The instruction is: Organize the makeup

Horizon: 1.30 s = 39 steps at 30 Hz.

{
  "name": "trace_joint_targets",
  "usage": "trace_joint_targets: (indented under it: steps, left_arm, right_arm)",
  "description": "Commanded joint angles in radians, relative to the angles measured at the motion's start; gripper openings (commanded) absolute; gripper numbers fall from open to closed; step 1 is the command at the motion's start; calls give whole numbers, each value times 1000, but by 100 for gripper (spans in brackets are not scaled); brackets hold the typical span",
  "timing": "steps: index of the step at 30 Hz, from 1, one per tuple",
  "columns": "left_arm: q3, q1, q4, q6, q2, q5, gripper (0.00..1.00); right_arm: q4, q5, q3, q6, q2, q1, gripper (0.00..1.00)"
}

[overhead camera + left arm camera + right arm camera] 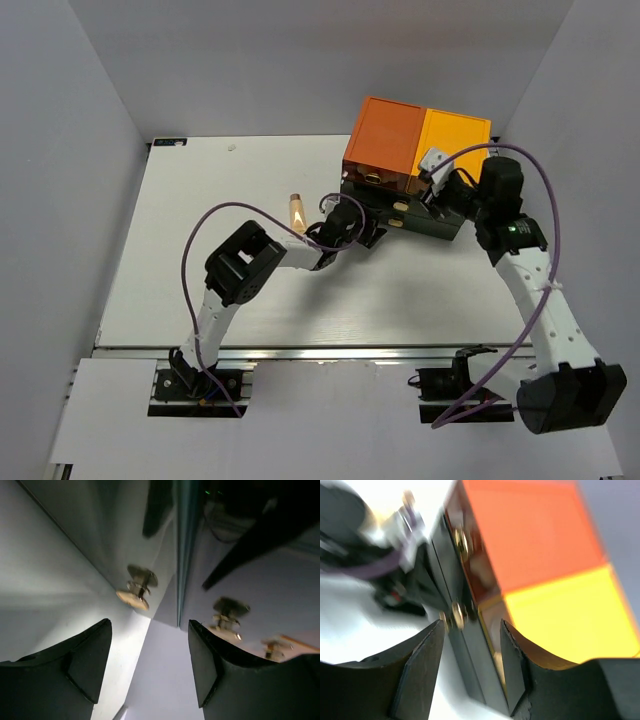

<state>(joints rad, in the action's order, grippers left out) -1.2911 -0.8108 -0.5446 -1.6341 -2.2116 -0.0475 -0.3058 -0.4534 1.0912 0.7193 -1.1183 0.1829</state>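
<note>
Left gripper (371, 237), jaws parted and holding nothing, hovers at the dark lower drawers of the drawer box (415, 150). The right gripper (470, 647), likewise spread and empty, faces the same front from the box's right end. Plain grey walls (80, 150) close in the scene on three sides, the right one passing near the box. A white table (200, 200) fills the floor of the view. The box stands at the table's far right, and bare surface runs left of it and toward the near edge, where a metal rail (330, 353) carries both arm bases. The box is orange and yellow on top, with near-black drawers beneath. Purple cables (545, 190) loop clear of it above each arm. A tan stick (296, 210), the only makeup in sight, stands upright on the table left of the box and apart from it, just beside the left arm's wrist. In the blurred right wrist view a brass knob (456, 615) sits just above the gap between the fingers; whether it touches them cannot be told.
</note>
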Motion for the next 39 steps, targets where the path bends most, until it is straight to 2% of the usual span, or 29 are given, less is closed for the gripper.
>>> trace_joint_targets:
  steps: [1,10,15,19,21,24,34,39]
  left_arm:
    - [-59,-19,43,-33,-26,-60,71]
    - [-194,-21,101,-29,-109,-72,61]
    - [-208,-22,112,-24,-128,-74,44]
    - [-177,-24,111,-24,-114,-98,38]
    - [-151,-24,91,-32,-106,-94,32]
    - [-93,-28,68,-29,-70,-77,29]
    - [228,-59,-37,-55,170,-77,28]
    - [312,-76,-35,-70,239,-86,28]
  right_arm:
    - [-46,-237,45,-84,28,-43,55]
    - [-1,-254,41,-175,81,-111,54]
    - [8,-268,32,-201,81,-126,55]
    - [13,-277,29,-213,83,-129,54]
    - [13,-277,22,-218,84,-131,54]
    - [16,-278,16,-219,91,-132,54]
    - [30,-307,4,-250,80,-134,54]
    - [34,-329,-2,-268,75,-134,54]
